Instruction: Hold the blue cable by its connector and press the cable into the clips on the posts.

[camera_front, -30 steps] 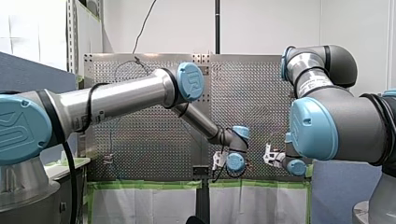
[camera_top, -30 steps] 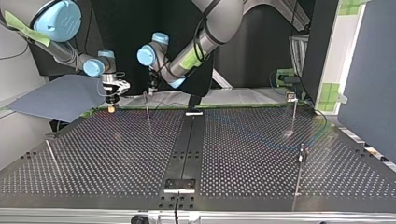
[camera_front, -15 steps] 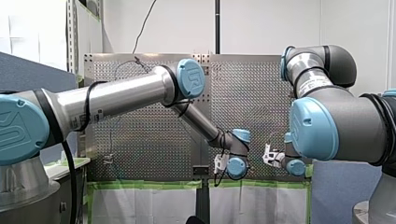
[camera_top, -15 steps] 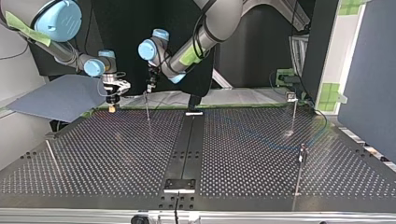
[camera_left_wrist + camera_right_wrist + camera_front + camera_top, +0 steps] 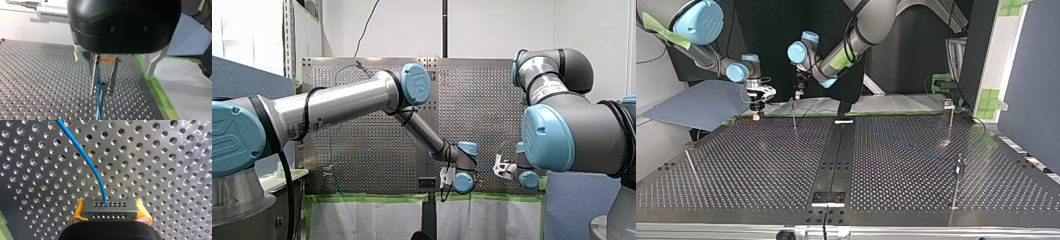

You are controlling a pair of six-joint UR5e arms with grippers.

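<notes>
Perforated table [image 5: 761, 165] fills the top view; my left arm's claw [image 5: 102, 91] hangs at its 11 o'clock over a thin post [image 5: 794, 114], grey fingers [image 5: 95, 75] wide apart, straddling the blue cable [image 5: 99, 105], not visibly pinching it; my right arm's claw [image 5: 110, 213], at 10 o'clock, has yellow pads [image 5: 78, 211] clamped on the grey connector [image 5: 110, 208]; judgement: keep connector pull steady, centre cable over post, press straight down; no readable writing, joint cap [image 5: 416, 84] mark too blurred.
</notes>
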